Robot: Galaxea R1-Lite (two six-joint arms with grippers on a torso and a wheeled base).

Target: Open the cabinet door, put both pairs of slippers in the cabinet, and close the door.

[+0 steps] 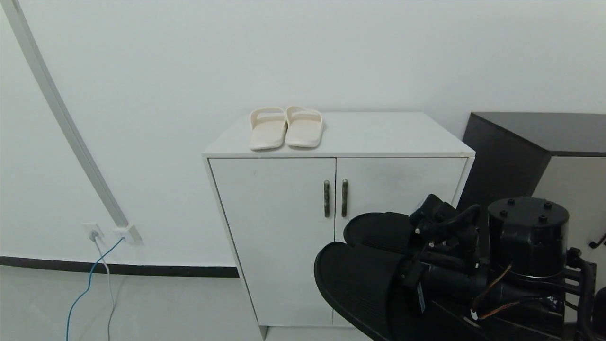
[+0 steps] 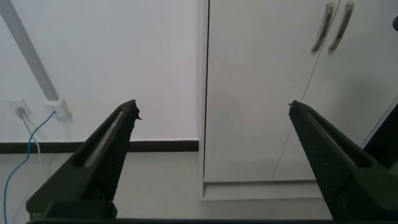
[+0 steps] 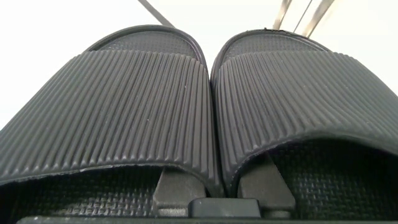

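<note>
Black slippers (image 1: 364,270) look light, rubbery, bendy; right gripper (image 3: 219,186) pinches their touching inner sides under the straps; left gripper (image 2: 211,109) gapes apart.

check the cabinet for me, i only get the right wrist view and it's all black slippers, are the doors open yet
Observer: No. The black slippers hang in front of a cabinet that has both doors shut.
Operator: where's the other pair
Observer: The beige slippers lie side by side on the cabinet's top, toward its left.
Operator: is the left arm free
Observer: Yes. The left end effector is open and holds nothing, pointed at the cabinet's lower left.
</note>
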